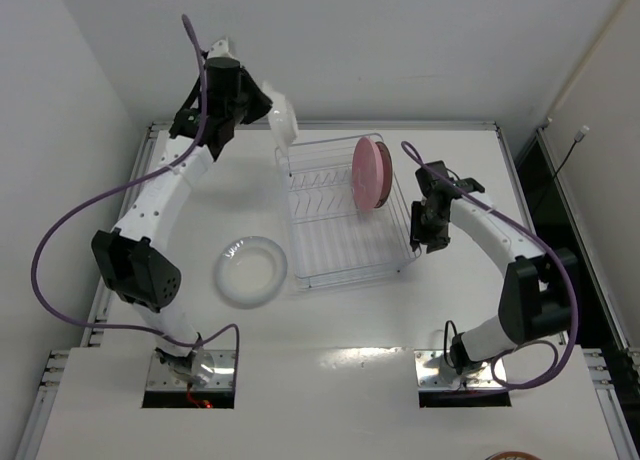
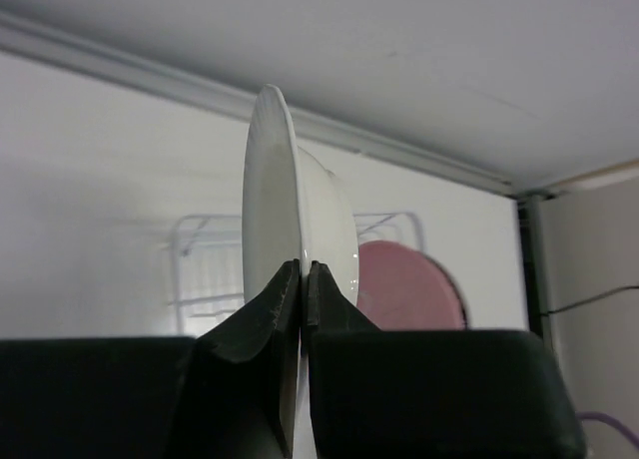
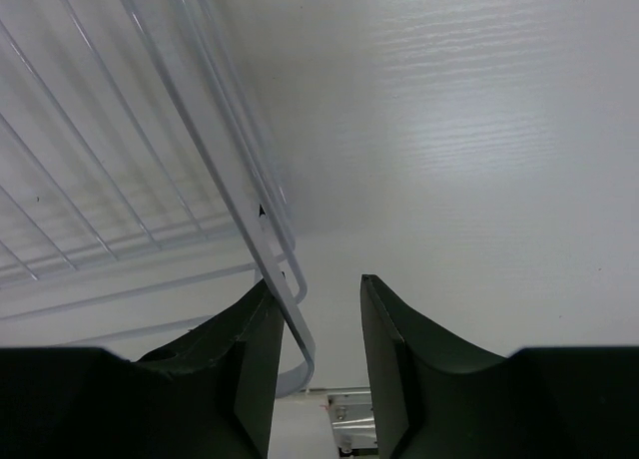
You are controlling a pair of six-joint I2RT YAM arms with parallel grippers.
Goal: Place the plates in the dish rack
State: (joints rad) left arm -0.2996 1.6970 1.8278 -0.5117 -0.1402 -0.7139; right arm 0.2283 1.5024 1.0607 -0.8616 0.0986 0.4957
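Observation:
My left gripper (image 1: 268,110) is shut on the rim of a whitish plate (image 1: 286,118) and holds it on edge in the air, above the far left corner of the dish rack (image 1: 330,250). In the left wrist view the plate (image 2: 272,210) stands edge-on between my shut fingertips (image 2: 304,271). A pink plate (image 1: 371,172) stands upright in the rack's far right slots and also shows in the left wrist view (image 2: 414,291). A translucent plate (image 1: 250,271) lies flat on the table left of the rack. My right gripper (image 1: 432,242) is open and empty beside the rack's right rim (image 3: 240,205). The patterned plate shows only in part, at the bottom edge of the top external view.
The rack's wire floor (image 3: 90,229) lies left of my right fingers, and its corner loop runs just in front of the left finger (image 3: 262,329). The table's raised edge (image 1: 330,125) runs behind the rack. White walls close in on the left and back.

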